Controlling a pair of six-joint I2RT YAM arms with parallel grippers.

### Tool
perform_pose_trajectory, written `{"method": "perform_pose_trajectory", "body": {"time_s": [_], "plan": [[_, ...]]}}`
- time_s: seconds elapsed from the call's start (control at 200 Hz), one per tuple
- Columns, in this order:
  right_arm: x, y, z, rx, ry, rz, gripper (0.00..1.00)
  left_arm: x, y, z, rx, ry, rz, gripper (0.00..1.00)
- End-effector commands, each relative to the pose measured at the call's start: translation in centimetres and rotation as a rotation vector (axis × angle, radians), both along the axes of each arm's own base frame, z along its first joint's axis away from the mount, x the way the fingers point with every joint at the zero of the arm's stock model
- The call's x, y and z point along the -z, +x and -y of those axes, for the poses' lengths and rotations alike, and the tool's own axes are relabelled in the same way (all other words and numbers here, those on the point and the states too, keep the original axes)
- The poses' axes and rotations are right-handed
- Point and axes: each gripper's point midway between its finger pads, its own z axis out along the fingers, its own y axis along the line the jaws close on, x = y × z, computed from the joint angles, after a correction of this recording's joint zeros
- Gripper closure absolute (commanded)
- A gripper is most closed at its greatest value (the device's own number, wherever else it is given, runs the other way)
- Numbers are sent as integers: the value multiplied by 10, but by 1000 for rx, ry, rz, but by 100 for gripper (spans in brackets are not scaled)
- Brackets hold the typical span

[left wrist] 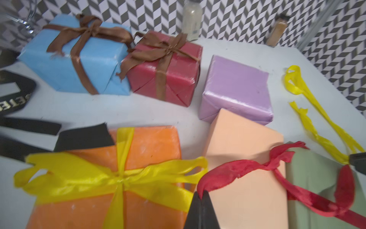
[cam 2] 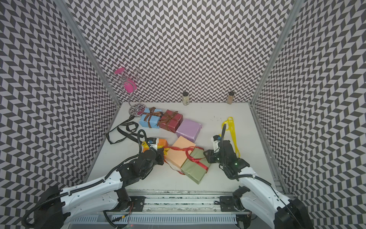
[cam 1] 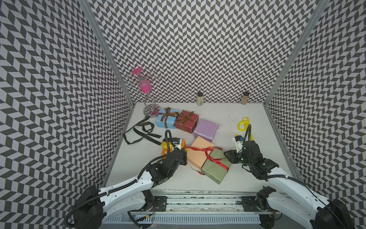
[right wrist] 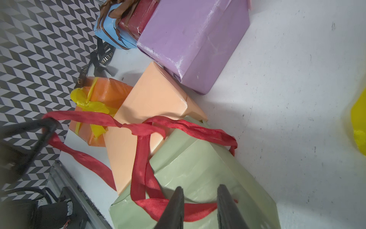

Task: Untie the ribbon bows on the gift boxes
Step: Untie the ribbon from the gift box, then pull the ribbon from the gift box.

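— Red ribbon (right wrist: 138,129)?
— Loosened, draped over olive green box (right wrist: 198,168); tail pinched tight in left gripper (left wrist: 202,195), beside that box, to draw the bow apart.
— Right gripper (right wrist: 200,188)?
— Narrowly parted, straddling ribbon atop the box, probably steadying it.

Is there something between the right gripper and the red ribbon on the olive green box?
Nothing visible. The right gripper is open, directly over the red ribbon lying on the olive green box. The left gripper is shut on one end of it.
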Motion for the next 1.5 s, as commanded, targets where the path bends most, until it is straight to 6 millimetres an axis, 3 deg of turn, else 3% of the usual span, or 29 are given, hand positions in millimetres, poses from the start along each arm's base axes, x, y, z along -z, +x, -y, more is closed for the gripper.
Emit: {"method": "perform_pose_trajectory", "body": {"time_s": [0.0, 0.09, 0.376, 0.631, 0.806, 0.916, 1.217, 1.347, 1.497], "plan": [[-23, 8, -4, -4, 14, 72, 71, -5, 2, -14, -99, -62, -2, 84], [-29, 7, -8, -21, 13, 80, 70, -8, 2, -5, -52, -64, 0, 76], [-36, -17, -45, -192, 1, 74, 58, -21, -28, 71, 394, -153, 10, 42], [-24, -43, -62, -265, -115, -3, 53, -7, -49, 95, 532, -102, 4, 24], [-13, -64, -63, -290, -148, -42, 51, -1, -54, 95, 549, -81, -5, 23], [1, -66, -56, -251, -173, -83, 58, 4, -55, 93, 549, -76, -12, 23], [18, -41, -40, -116, -314, -90, 61, 23, -63, 98, 556, -46, -51, 23], [23, -35, -43, -124, -345, -89, 62, 31, -70, 105, 570, -33, -68, 24], [27, -28, -46, -132, -390, -95, 57, 36, -72, 111, 578, -42, -78, 25]]}}
